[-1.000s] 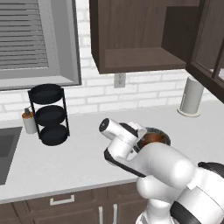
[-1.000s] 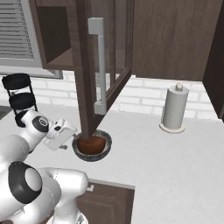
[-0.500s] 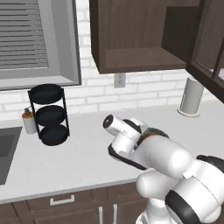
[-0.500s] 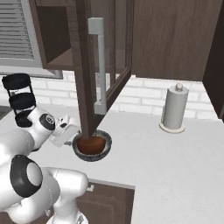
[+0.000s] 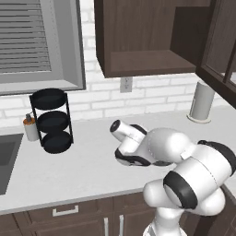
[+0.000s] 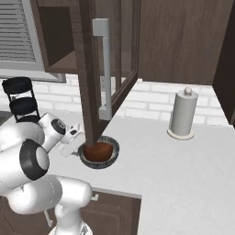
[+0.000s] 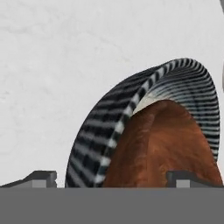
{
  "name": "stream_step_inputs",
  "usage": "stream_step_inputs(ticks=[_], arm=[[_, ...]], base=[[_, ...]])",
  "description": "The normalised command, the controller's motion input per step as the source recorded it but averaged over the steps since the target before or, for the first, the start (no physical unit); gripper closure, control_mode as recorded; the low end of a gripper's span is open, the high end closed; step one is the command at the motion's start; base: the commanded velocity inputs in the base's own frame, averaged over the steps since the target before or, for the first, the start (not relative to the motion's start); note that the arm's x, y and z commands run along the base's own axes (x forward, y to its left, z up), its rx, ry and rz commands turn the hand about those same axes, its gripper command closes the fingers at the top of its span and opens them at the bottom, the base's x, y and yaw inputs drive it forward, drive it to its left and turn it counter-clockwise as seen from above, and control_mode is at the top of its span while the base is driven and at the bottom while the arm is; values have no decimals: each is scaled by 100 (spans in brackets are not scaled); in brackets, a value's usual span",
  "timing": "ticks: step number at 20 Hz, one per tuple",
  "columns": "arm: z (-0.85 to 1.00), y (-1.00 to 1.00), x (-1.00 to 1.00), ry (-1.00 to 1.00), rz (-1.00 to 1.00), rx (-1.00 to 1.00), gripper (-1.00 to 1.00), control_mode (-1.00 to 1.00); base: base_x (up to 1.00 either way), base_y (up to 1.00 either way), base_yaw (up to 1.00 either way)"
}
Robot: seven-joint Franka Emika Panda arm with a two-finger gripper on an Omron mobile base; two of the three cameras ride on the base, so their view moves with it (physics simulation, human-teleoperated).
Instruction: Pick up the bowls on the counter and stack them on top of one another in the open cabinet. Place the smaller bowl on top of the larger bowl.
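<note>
The small bowl [image 6: 98,150] sits inside the grey bowl [image 6: 111,156] on the counter [image 6: 183,174], as before. The gripper [image 7: 111,177] has come closer than a second ago; its fingers [image 7: 186,178] stand apart, one each side of the grey bowl's rim, gripping nothing.

Glossy white rounded arm [image 5: 184,170] segments (bulbous, almost spherical) joined by dark bands.

Wall: white brick backsplash [image 5: 152,94], outlet [image 5: 126,84] at centre.
Window: grey-framed, slatted blind [image 5: 25,41], upper left.
Lower units: dark brown drawers [image 5: 64,216], bottom edge.
Sink: basin [image 5: 5,159], left edge.
Door: glass-paned [image 6: 108,69], hanging open.
</note>
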Motion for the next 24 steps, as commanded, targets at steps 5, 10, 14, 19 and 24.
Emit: stream_step_inputs(ticks=[5, 10, 14, 19, 24], arm=[[-35, 0, 1, 16, 0, 0, -100, -100], [-49, 0, 3, 7, 0, 0, 100, -100], [-44, -15, 6, 0, 0, -1, 100, -100], [-14, -2, 1, -7, 0, -2, 100, -100], [5, -14, -22, -16, 3, 0, 100, -100]], base=[[0, 0, 0], [0, 0, 0], [0, 0, 0], [0, 0, 0], [0, 0, 0]])
